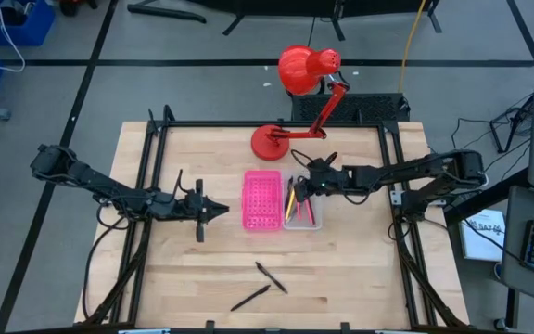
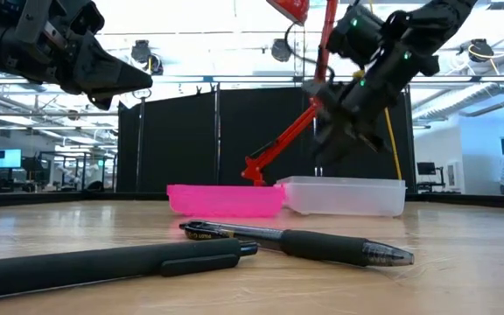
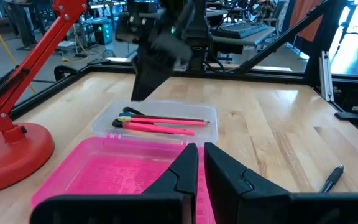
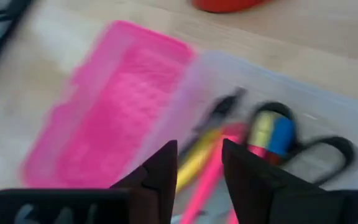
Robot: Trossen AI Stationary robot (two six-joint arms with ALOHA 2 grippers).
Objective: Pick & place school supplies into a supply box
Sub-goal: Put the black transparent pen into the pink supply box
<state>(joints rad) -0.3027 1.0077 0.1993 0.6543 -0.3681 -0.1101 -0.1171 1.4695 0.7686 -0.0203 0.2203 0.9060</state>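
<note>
The right gripper [image 1: 297, 185] is positioned above the clear tray [image 1: 303, 224] of the supply box, at the end nearest the red desk lamp [image 1: 297, 93]. Its fingers [image 4: 163, 168] stand apart with nothing between them. Inside the clear tray lie pink pencils [image 3: 160, 124], a yellow pencil [image 4: 194, 163], a blue-tipped item [image 4: 281, 135] and black-handled scissors [image 4: 328, 149]. The hot-pink perforated half [image 1: 260, 199] adjoins the clear tray on the side toward the left arm and holds nothing visible.

The left gripper [image 1: 219, 210] waits just beside the pink half, raised above the table, fingers [image 3: 182, 171] nearly together and empty.

Two black pens [image 1: 271, 276] [image 1: 250, 298] lie on the wooden table [image 1: 193, 269], well apart from the box, toward the front edge. In the low view, one pen's [image 2: 296, 241] end shows in front of the other [image 2: 103, 264].
</note>
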